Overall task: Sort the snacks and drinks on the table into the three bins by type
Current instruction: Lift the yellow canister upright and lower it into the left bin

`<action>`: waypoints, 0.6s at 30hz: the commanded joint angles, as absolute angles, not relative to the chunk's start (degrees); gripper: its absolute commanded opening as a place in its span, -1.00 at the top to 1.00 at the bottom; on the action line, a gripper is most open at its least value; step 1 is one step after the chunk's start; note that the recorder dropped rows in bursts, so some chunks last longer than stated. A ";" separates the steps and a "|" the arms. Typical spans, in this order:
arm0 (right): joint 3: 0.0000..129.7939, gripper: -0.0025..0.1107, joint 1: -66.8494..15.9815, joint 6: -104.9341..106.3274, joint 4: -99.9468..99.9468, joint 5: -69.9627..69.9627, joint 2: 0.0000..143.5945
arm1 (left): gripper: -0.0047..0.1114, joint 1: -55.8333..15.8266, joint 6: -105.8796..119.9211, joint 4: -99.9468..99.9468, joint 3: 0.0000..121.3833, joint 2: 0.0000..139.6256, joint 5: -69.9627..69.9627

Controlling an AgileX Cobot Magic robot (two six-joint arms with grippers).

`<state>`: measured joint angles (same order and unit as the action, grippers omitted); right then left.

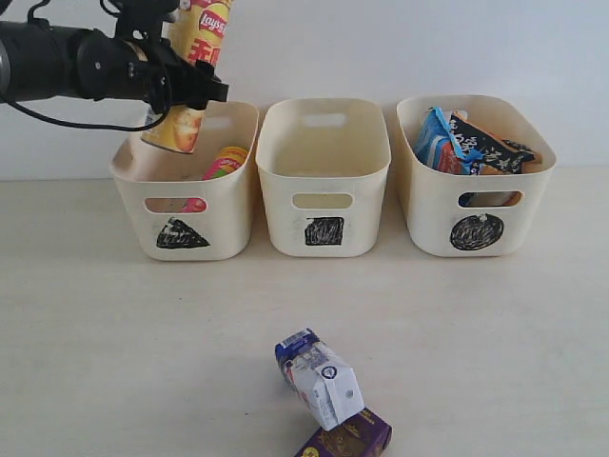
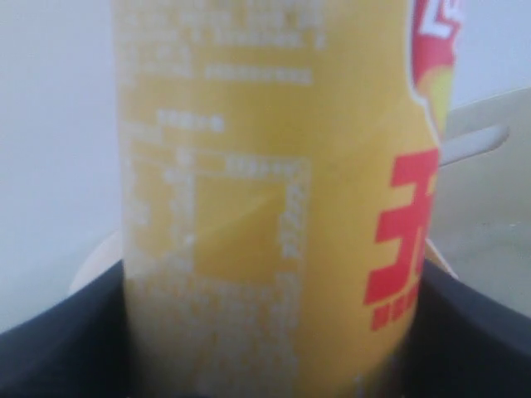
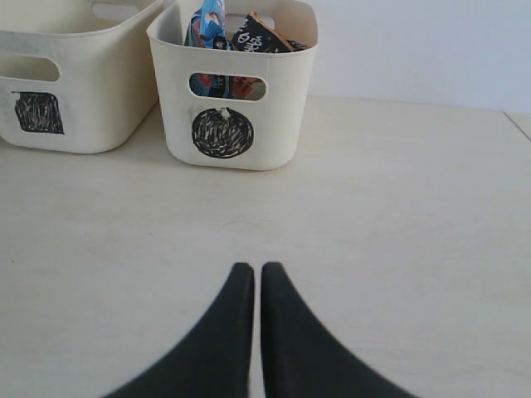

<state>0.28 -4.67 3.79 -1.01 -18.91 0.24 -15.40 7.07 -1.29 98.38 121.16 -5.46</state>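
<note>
In the upper left of the exterior view, the left claw (image 1: pixel 186 88) is clamped around the yellow chip tube (image 1: pixel 198 43). Its jaws are set wide on the tube's middle. The tube leans a little, with its top cut off by the upper edge of the frame and its lower end at the mouth of the triangle bin (image 1: pixel 233 214). The left wrist view is almost filled by the same tube (image 2: pixel 265 199), with dark jaw edges on either side of it. The pink chip tube (image 1: pixel 225 162) lies inside the triangle bin, and part of it shows through the handle cutout. The square bin (image 1: pixel 285 224) stands in the upper centre of the frame, just beside the triangle bin, and nothing shows above its rim. The circle bin (image 1: pixel 428 224), at the upper right, holds the blue bag (image 1: pixel 440 143) and the orange bag (image 1: pixel 495 152), which has a dark printed face. Both bags poke above the rim. On the pale table (image 1: pixel 114 343), at the lower centre of the frame, the white-and-purple carton (image 1: pixel 324 381) lies tipped on its side. The dark purple carton (image 1: pixel 347 440) is at the bottom edge, touching it or just beside it. The right claw (image 3: pixel 255 282) is closed with its jaws pressed together. It holds nothing and sits low over bare table, with the circle bin (image 3: pixel 282 124) and the square bin (image 3: pixel 99 116) ahead of it.
</note>
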 commanded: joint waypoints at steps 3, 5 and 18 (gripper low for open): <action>0.00 0.96 -4.50 3.80 -0.92 -18.40 0.00 | 0.81 -13.57 3.32 -0.83 98.34 123.74 -3.29; 0.00 0.96 -4.50 3.80 -0.92 -18.40 0.00 | 0.65 -13.25 3.32 -0.83 98.34 124.10 -3.80; 0.00 0.96 -4.50 3.80 -0.92 -18.66 0.00 | -0.43 -13.15 3.32 -0.83 98.34 124.47 -5.91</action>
